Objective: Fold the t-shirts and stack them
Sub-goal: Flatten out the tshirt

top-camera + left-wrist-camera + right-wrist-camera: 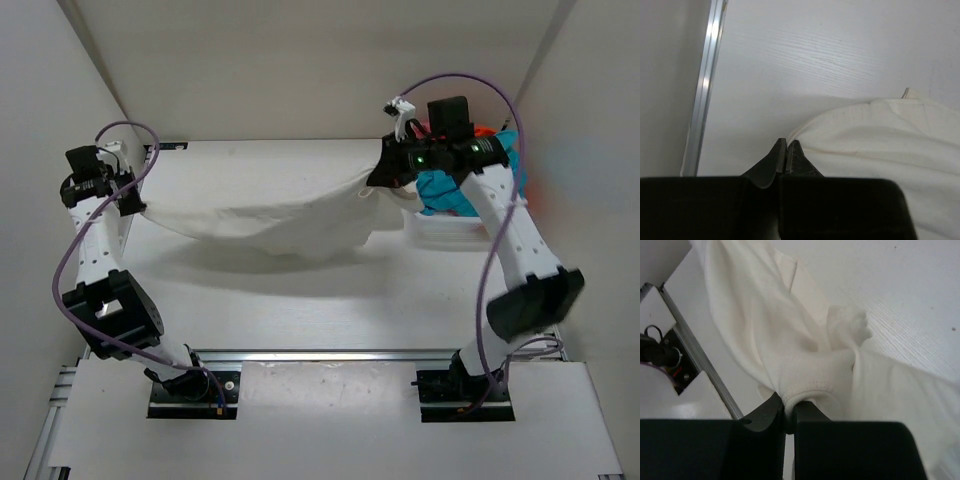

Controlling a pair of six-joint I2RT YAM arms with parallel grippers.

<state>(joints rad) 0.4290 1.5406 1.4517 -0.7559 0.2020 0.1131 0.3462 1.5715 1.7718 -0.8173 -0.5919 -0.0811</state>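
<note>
The white t-shirt hangs stretched between both grippers above the table, sagging in the middle. My left gripper is shut on its left edge; in the left wrist view the cloth runs off to the right. My right gripper is shut on a hemmed fold of the shirt; in the right wrist view the cloth bunches over the jaws. The teal-blue shirt and a bit of the orange one lie in the basket behind my right arm. The pinkish-red shirt is hidden.
The white mesh basket stands at the right back of the table, close under my right arm. White walls enclose the table on left, back and right. A metal rail runs along the left table edge.
</note>
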